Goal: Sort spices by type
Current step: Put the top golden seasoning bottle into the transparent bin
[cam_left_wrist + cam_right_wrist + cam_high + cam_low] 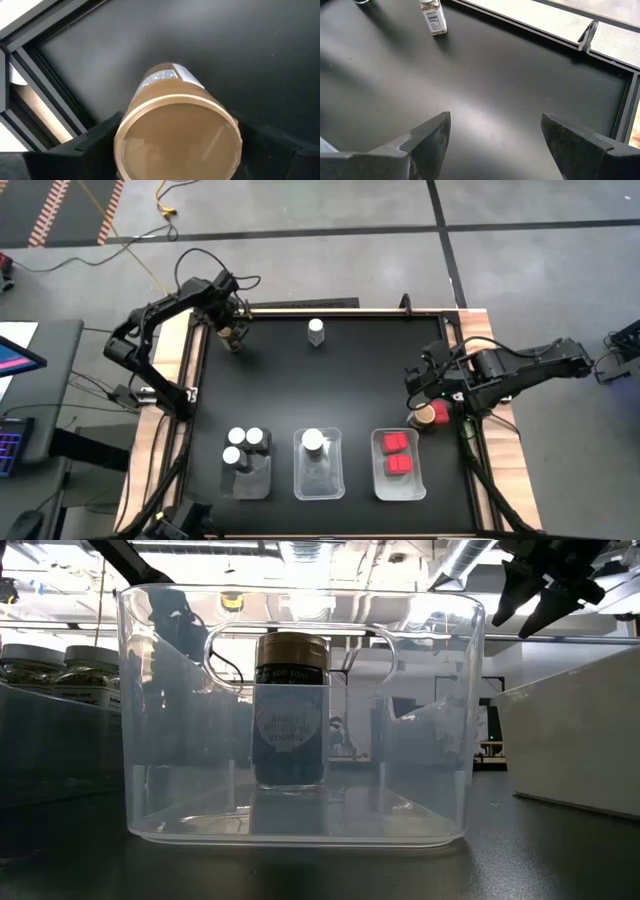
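A tan-lidded spice jar (177, 135) stands upright on the black mat at the far left (233, 335). My left gripper (180, 145) is open above it, pointing down, with one finger on each side of the lid. A white-capped jar (316, 330) stands alone at the far middle and also shows in the right wrist view (433, 17). My right gripper (495, 140) hangs open over bare mat at the right (425, 380). A tan-lidded jar (426, 417) and a red-capped one (442, 410) stand just on its near side.
Three clear trays line the near edge. The left tray (262, 480) holds three white-capped jars, the middle one (335, 480) one jar (291, 710), and the right one (380, 480) two red-capped jars. A raised black frame (45, 95) borders the mat close to the left jar.
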